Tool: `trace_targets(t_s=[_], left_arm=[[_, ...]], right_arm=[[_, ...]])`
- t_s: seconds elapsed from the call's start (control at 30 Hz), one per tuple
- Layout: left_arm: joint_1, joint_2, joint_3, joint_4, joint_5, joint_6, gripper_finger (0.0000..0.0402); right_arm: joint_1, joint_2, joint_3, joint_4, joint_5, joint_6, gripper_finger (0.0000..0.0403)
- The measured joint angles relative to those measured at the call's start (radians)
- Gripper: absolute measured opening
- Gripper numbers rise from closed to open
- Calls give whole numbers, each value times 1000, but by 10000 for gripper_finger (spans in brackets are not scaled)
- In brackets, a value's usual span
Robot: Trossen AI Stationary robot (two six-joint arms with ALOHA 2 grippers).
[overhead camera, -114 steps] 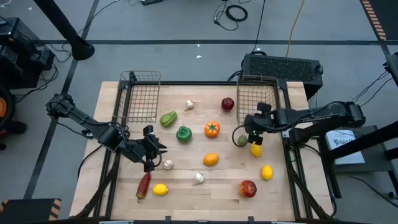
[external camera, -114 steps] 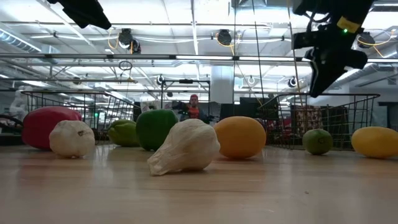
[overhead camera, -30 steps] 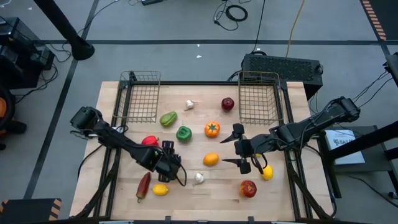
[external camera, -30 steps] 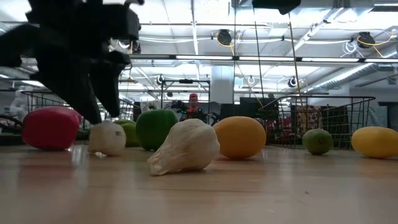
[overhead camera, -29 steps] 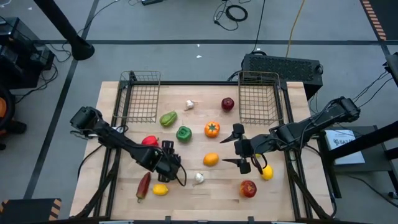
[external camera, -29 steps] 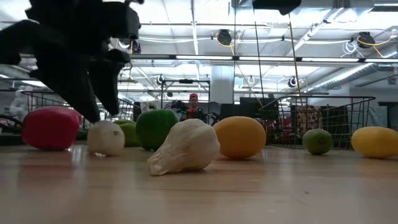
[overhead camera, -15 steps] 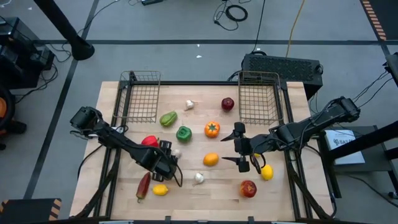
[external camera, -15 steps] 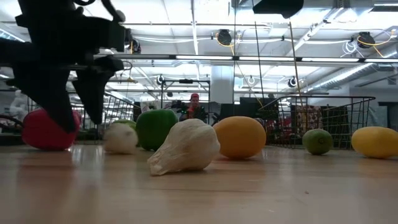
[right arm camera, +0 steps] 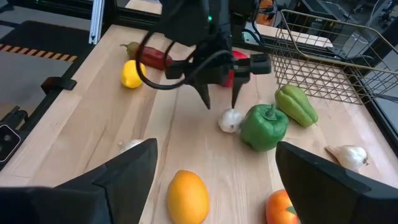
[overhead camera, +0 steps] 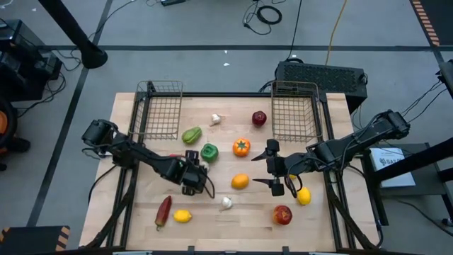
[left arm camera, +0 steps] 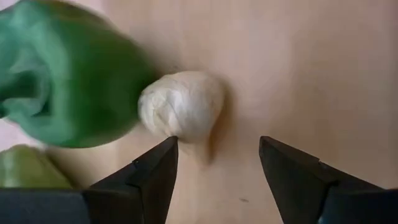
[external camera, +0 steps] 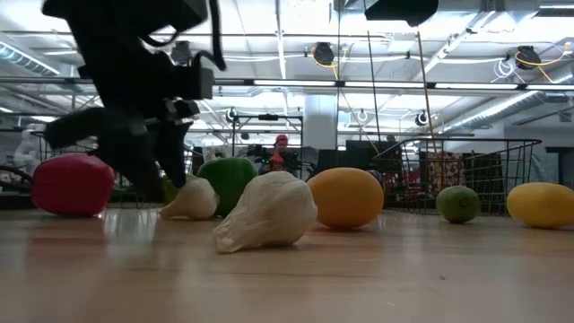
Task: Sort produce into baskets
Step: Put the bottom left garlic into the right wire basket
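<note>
My left gripper [overhead camera: 197,172] stands open, pointing steeply down over a small white garlic [left arm camera: 182,107], which lies on the table against the dark green pepper [right arm camera: 264,127]. In the left wrist view the garlic lies just ahead of one fingertip [left arm camera: 163,155]. My right gripper [overhead camera: 265,166] hangs open above the table, with an orange [right arm camera: 186,196] below it. The two wire baskets [overhead camera: 161,110] [overhead camera: 291,112] stand at the far edge. Other produce lies scattered on the table. My left gripper has one fingertip [left arm camera: 168,144] at the garlic's near edge [left arm camera: 180,134], coming from above. I cannot tell whether it touches. The garlic rests on the table, not between the fingers.
A second garlic [overhead camera: 226,203], a chili [overhead camera: 163,210], a lemon [overhead camera: 182,216] and an apple [overhead camera: 282,214] lie near the front edge. A light green pepper [overhead camera: 191,134], an orange-coloured pepper [overhead camera: 241,147], a third garlic [overhead camera: 216,119] and a dark red apple [overhead camera: 260,118] lie farther back.
My left gripper has come well down toward the table and opened partway. The small garlic has rolled along the table ahead of it and now lies against the green pepper.
</note>
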Motion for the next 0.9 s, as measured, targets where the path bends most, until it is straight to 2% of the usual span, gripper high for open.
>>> trace_targets(t_s=[0.6,0.9], left_arm=[[25,0,-1,-29,-46,-158,233],[33,0,-67,39,-31,-286,233]], right_arm=[[0,0,0,-45,0,30,318],[0,0,0,-45,0,52,318]])
